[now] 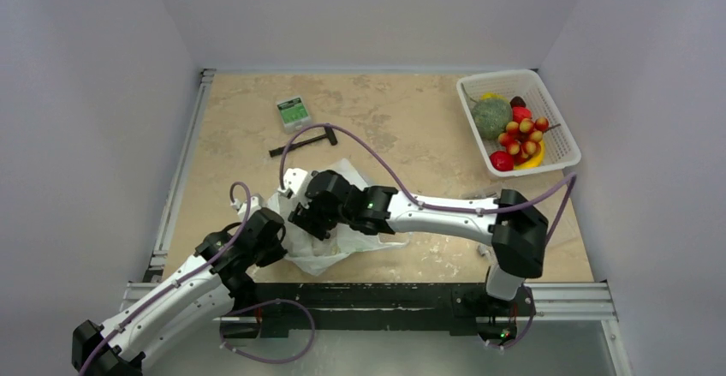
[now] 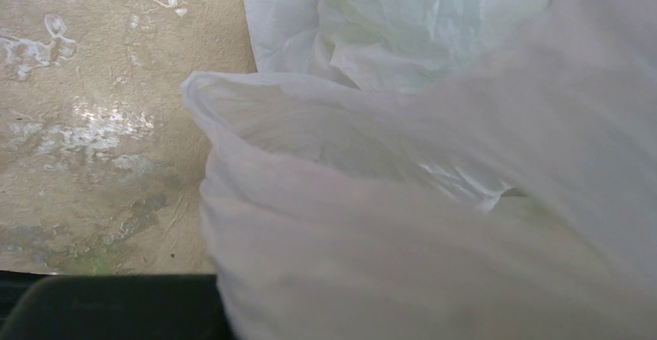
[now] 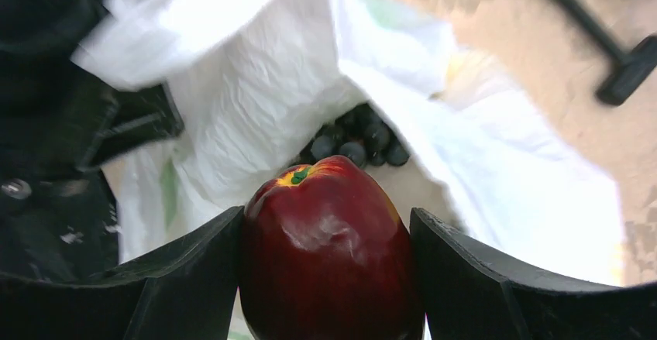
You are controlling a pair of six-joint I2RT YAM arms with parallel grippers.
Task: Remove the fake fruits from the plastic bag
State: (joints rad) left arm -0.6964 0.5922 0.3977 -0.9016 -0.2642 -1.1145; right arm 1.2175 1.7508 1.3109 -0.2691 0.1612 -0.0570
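The white plastic bag lies crumpled at the near middle of the table, its mouth held up. My right gripper reaches into that mouth. In the right wrist view its fingers press both sides of a dark red apple, so the right gripper is shut on it. Behind the apple a bunch of dark grapes lies inside the bag. My left gripper sits at the bag's left edge, shut on the film. Bag film fills the left wrist view and hides those jaws.
A white basket at the far right holds red grapes, a green melon and other fruit. A small green-labelled box and a black tool lie behind the bag. Metal rails edge the table.
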